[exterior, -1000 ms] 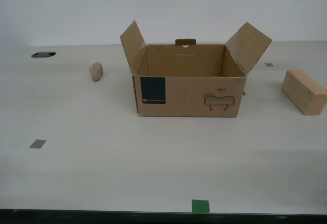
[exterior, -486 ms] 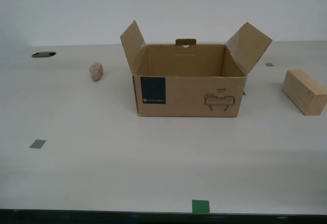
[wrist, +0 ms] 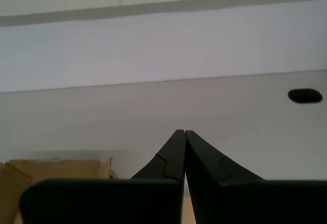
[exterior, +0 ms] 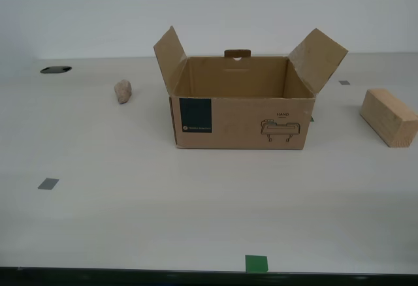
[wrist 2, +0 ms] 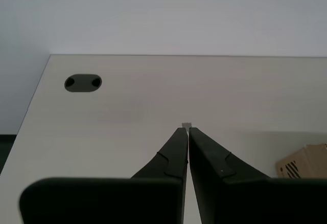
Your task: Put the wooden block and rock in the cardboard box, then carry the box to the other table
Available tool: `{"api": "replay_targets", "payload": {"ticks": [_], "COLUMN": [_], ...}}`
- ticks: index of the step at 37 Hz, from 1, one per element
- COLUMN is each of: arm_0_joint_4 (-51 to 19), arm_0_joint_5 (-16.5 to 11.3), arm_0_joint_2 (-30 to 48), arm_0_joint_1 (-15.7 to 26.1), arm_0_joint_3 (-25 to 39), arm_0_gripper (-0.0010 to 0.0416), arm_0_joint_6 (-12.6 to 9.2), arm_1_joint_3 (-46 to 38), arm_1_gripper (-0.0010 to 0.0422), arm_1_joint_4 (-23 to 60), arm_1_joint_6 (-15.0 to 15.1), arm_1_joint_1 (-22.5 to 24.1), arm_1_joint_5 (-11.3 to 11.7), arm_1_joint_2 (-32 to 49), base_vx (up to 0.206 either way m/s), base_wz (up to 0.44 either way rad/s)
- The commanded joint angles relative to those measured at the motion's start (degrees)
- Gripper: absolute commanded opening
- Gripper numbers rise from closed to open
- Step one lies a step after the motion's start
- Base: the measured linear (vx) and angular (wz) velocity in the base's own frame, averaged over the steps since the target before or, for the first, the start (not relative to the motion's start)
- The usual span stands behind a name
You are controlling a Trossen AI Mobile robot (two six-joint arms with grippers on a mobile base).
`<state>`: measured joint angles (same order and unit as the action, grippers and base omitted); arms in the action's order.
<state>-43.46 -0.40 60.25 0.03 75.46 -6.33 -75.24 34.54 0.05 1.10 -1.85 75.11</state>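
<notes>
Nothing loaded yet: you are at the opening step. The cardboard box (exterior: 238, 106) stands flaps-up mid-table, empty as far as its interior shows. The rock (exterior: 122, 91) lies near it toward the exterior view's left; the wooden block (exterior: 388, 116) sits well apart toward the exterior view's right.

My first gripper (wrist: 180, 132) and my second gripper (wrist 2: 186, 129) both have jaws pressed together, holding nothing, raised above the tabletop (exterior: 163, 194). Neither arm shows in the exterior view.

Next move, by judgement: part one pair of jaws, descend over the rock or block.

Off-white tabletop (exterior: 196, 214) w/ cable hole (exterior: 55, 70), plain white wall (exterior: 209, 12) behind.
</notes>
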Motion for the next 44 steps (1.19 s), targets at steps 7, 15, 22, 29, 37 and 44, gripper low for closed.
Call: {"api": "replay_targets", "payload": {"ticks": [7,15,22,29,37,44], "arm_0_joint_4": [-15.1,-27.3,-35.7,-41.8,-46.8,-46.7], "arm_0_joint_5": [0.0,0.0,0.0,0.0,0.0,0.0], "arm_0_joint_2": [5.7,12.7,19.0,24.0,26.9,27.5], "arm_0_joint_1": [0.0,0.0,0.0,0.0,-0.1,-0.1], "arm_0_joint_3": [11.4,20.3,27.0,32.1,34.6,34.3], "arm_0_gripper": [0.0,0.0,0.0,0.0,0.0,0.0], "arm_0_joint_6": [-1.2,-1.2,-1.0,-0.6,-0.6,-0.6], "arm_1_joint_3": [-11.0,-15.8,-17.3,-17.2,-17.2,-17.2], "arm_1_gripper": [0.0,0.0,0.0,0.0,0.0,0.0], "arm_1_joint_4": [13.1,17.5,19.9,21.2,21.8,22.6], "arm_1_joint_6": [0.0,0.0,0.0,0.0,0.0,0.0], "arm_1_joint_1": [0.5,1.2,1.9,2.8,4.0,4.6], "arm_1_joint_5": [-0.2,-0.2,-0.2,-0.2,-0.2,-0.2], "arm_1_joint_2": [6.9,11.6,13.8,14.6,14.6,14.6], "base_vx": [0.0,0.0,0.0,0.0,0.0,0.0], "base_wz": [0.0,0.0,0.0,0.0,0.0,0.0]}}
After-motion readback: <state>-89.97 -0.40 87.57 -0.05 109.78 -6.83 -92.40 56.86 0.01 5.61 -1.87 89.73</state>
